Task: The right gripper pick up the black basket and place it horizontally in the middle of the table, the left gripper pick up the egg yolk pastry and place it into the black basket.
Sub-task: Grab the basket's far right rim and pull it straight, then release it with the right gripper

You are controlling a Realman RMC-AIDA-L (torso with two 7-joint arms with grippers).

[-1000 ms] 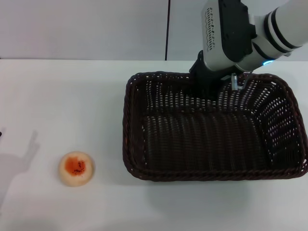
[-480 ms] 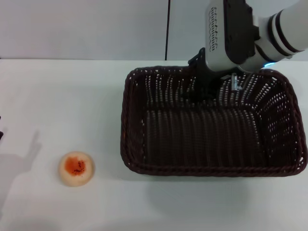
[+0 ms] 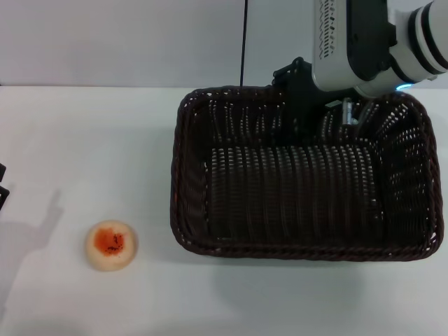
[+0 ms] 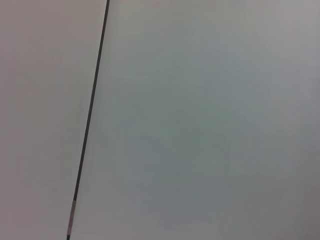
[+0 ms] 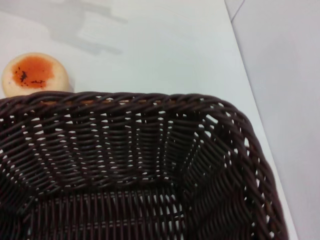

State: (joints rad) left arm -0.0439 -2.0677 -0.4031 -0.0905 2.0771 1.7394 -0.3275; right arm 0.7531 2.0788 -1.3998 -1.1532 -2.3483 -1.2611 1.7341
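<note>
The black basket (image 3: 301, 182) fills the right half of the head view, long side across. My right gripper (image 3: 302, 105) reaches down over its far rim and is opening at that rim; the basket looks raised a little off the table (image 3: 105, 140). The right wrist view looks into the basket (image 5: 140, 165) and shows the egg yolk pastry (image 5: 35, 75) beyond its rim. The pastry (image 3: 110, 244) lies on the table at the front left, well apart from the basket. Only a black tip of my left gripper (image 3: 3, 186) shows at the far left edge.
The left wrist view shows only a pale wall with a thin dark seam (image 4: 90, 120). The arm's shadow (image 3: 28, 224) falls on the table left of the pastry. A wall rises behind the table's back edge.
The basket has shifted left and come up toward the head camera, carried by my right gripper, which has risen. The left gripper's tip has edged into view. The pastry has not moved.
</note>
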